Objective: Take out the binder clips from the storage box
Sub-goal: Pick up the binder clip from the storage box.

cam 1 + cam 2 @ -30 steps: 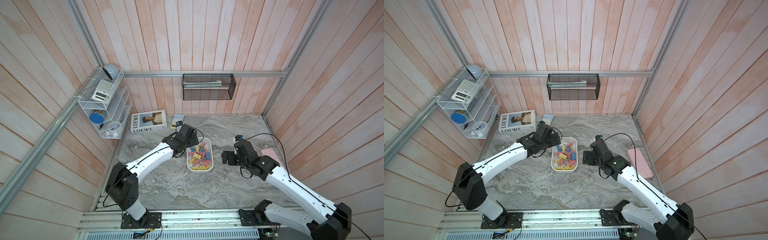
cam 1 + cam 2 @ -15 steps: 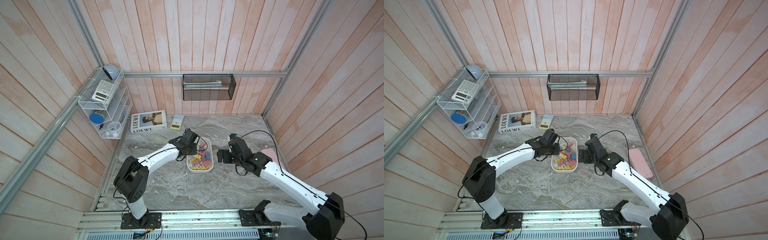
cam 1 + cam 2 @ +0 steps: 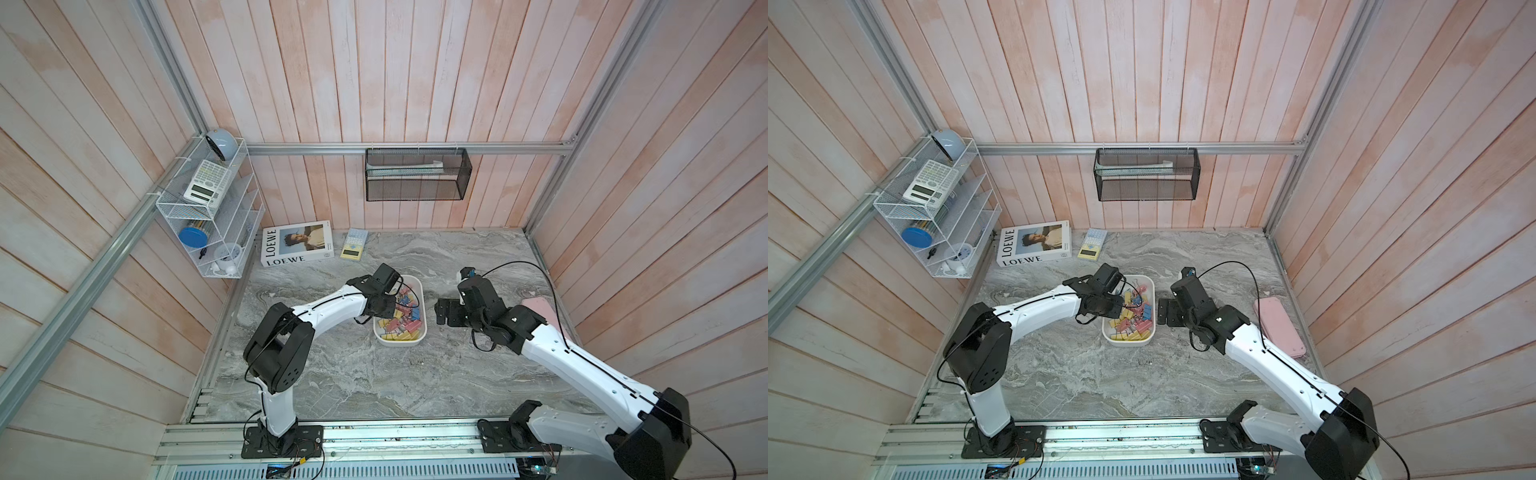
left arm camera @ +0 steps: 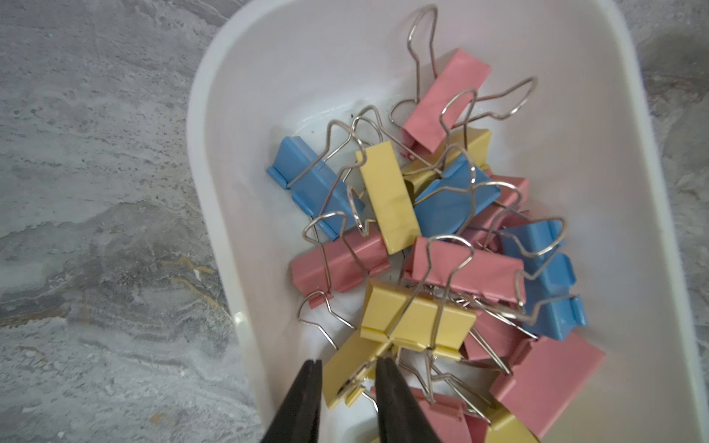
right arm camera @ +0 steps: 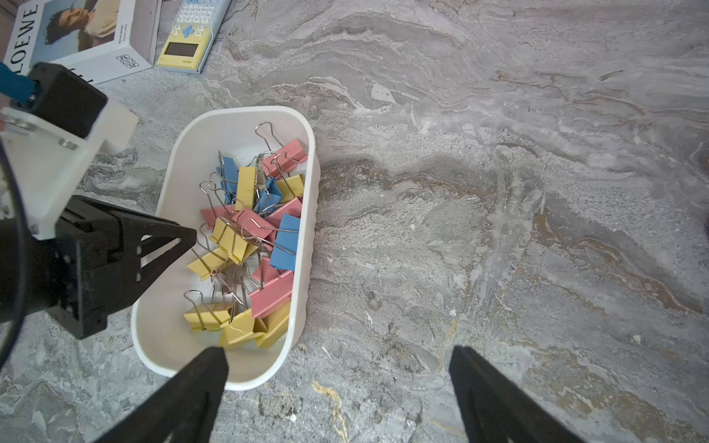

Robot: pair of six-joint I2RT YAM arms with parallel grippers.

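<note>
Grey marble bench point(image 3: 457, 257), box point(image 4: 307, 57) mid-bench, filled with clips point(image 4: 452, 207); left fingers point(image 4: 303, 402) part open over yellow clip point(image 4: 345, 372) inside box; right fingers point(image 5: 184, 395) spread wide, empty, just beside box.

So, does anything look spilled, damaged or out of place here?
Nothing stands out. The clips are tangled in a heap, but all lie inside the box; none is spilled on the table.

In the storage box point(image 5: 163, 330) lie binder clips point(image 5: 249, 234).
</note>
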